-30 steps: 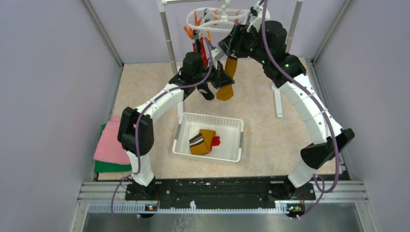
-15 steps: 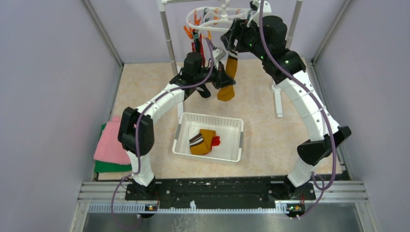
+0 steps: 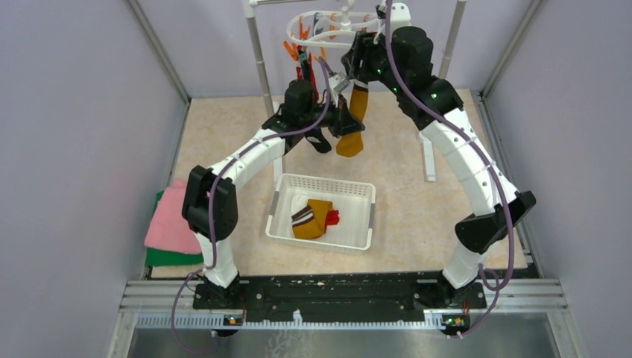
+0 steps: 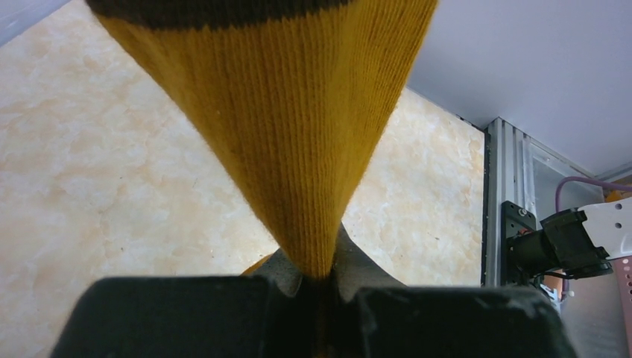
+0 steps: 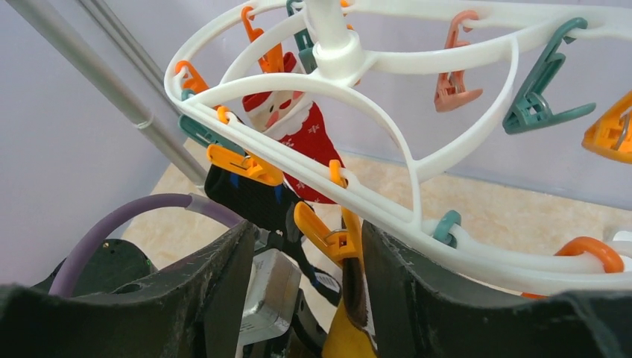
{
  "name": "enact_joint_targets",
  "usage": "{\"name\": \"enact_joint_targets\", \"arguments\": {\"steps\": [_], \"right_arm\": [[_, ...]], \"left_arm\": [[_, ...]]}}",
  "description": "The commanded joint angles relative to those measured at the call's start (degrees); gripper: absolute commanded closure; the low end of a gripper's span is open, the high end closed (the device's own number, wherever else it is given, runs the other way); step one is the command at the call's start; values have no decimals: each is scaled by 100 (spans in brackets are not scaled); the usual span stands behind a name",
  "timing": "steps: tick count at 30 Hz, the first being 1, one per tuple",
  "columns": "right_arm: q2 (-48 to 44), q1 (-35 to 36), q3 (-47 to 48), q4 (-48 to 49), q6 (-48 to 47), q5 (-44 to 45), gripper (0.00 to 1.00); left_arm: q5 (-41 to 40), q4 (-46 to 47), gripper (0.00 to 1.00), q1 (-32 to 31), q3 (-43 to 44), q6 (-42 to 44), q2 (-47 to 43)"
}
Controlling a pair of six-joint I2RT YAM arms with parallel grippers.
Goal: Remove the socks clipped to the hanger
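The left arm (image 3: 246,158) and right arm (image 3: 468,160) are both reaching up toward one white rack (image 3: 258,63), where a single hanger (image 5: 339,52) is hanging. One mesh basket (image 3: 324,181) is sitting below, holding a loose sock (image 3: 319,216) in mustard beside white and red fabric. I cannot count those pieces. Two folded cloths are lying by the left wall.

Three socks are hanging clipped: a mustard sock (image 4: 298,134), a black sock (image 5: 250,194) and a red sock (image 5: 313,142). The left gripper (image 4: 317,277) is pinching the mustard sock tight. The right gripper (image 5: 307,239) is holding its fingers apart on either side of an orange clip (image 5: 320,227).

A beige marbled floor (image 3: 223,134) is lying underneath, with lavender walls (image 3: 74,112) closing it in.
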Motion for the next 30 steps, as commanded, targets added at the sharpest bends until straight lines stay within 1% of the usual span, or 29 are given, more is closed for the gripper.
{"name": "enact_joint_targets", "arguments": {"steps": [1,7,10,13,14,18,19,21,23,26,30], "right_arm": [[95,98,108,359,-258,177,46],[175,108,71,410,-349,206,44],[199,108,54,530,-375,191,46],[201,106,30,650,-356,209,59],[192,104,10,720,-338,229,62],[186,112,-40,878,-324,244,63],[199,112,-33,905,-320,219,68],[198,109,-33,929,-307,223,81],[181,109,-51,935,-268,211,90],[140,95,-81,908,-223,261,96],[-21,-63,-218,878,-25,139,100]], "left_arm": [[132,92,100,-41,260,-99,-381],[139,30,100,-53,300,-78,-403],[144,13,100,-61,303,-82,-412],[136,-12,100,-72,306,-82,-441],[130,-28,100,-72,309,-82,-447],[113,-104,100,-78,302,-35,-481],[115,-117,100,-79,289,-18,-490],[101,-141,100,-75,282,-8,-514],[99,-186,100,-72,263,9,-547],[56,-340,100,-64,215,127,-651],[79,-1152,100,-15,-85,673,-984]]}}
